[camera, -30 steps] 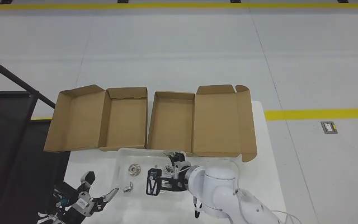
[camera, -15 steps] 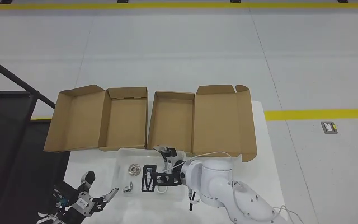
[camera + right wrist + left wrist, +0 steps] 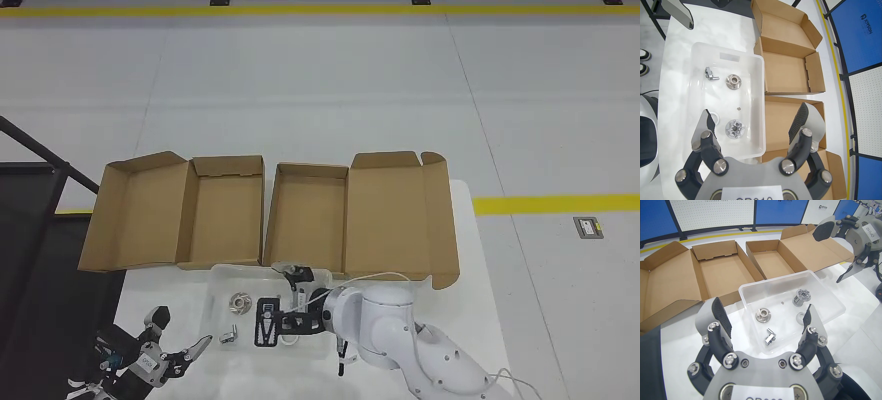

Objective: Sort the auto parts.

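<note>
Boxes (image 3: 225,215) brown — bin (image 3: 696,91) translucent white — parts (image 3: 733,81) silver; fingers (image 3: 797,121) black, ribbed.

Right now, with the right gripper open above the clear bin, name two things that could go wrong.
1. The white ring lies close beside the toothed part; the right gripper, closing, might catch both.
2. One finger sits past the clear bin wall in the right wrist view; lowering straight down may strike the rim.

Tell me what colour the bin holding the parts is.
Translucent white; the bin shows best in the right wrist view.
</note>
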Action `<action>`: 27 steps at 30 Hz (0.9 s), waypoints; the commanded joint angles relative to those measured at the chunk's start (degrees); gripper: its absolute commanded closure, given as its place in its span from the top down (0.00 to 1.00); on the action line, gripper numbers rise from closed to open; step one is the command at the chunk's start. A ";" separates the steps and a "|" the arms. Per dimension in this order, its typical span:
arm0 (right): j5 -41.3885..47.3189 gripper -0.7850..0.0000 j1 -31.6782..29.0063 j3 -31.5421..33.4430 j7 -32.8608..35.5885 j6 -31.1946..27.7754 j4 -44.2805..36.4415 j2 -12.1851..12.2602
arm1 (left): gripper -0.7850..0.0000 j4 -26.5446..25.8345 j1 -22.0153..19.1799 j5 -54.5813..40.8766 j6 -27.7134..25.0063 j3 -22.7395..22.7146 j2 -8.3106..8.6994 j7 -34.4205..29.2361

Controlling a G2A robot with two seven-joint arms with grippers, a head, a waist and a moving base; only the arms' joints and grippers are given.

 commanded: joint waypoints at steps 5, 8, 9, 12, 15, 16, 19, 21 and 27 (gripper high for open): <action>-0.28 1.00 0.26 0.11 -3.57 -1.16 1.33 -0.20 | 1.00 0.00 0.00 0.00 0.00 0.00 0.00 0.00; -0.67 1.00 0.60 0.16 -5.47 -1.78 2.68 -0.29 | 1.00 0.00 0.00 0.00 0.00 0.00 0.00 0.00; -0.31 1.00 0.79 0.09 -6.47 -2.21 3.16 -0.37 | 1.00 0.00 0.00 0.00 0.00 0.00 0.00 0.00; 0.65 1.00 2.09 0.34 -7.55 -2.42 6.27 -0.72 | 1.00 0.00 0.00 0.00 0.00 0.00 0.00 0.00; 2.84 1.00 3.65 -0.22 -4.94 -1.47 9.26 -1.52 | 1.00 0.00 0.00 0.00 0.00 0.00 0.00 0.00; 3.94 1.00 4.28 -0.48 -4.44 -1.83 10.48 -1.80 | 1.00 0.00 0.00 0.00 0.00 0.00 0.00 0.00; 8.15 1.00 5.99 -0.81 -2.86 -2.59 14.08 -2.61 | 1.00 0.00 0.00 0.00 0.00 0.00 0.00 0.00; 8.75 1.00 6.31 -0.94 -2.34 -2.62 14.51 -2.77 | 1.00 0.00 0.00 0.00 0.00 0.00 0.00 0.00; 8.75 1.00 6.31 -0.94 -2.34 -2.62 14.51 -2.77 | 1.00 0.00 0.00 0.00 0.00 0.00 0.00 0.00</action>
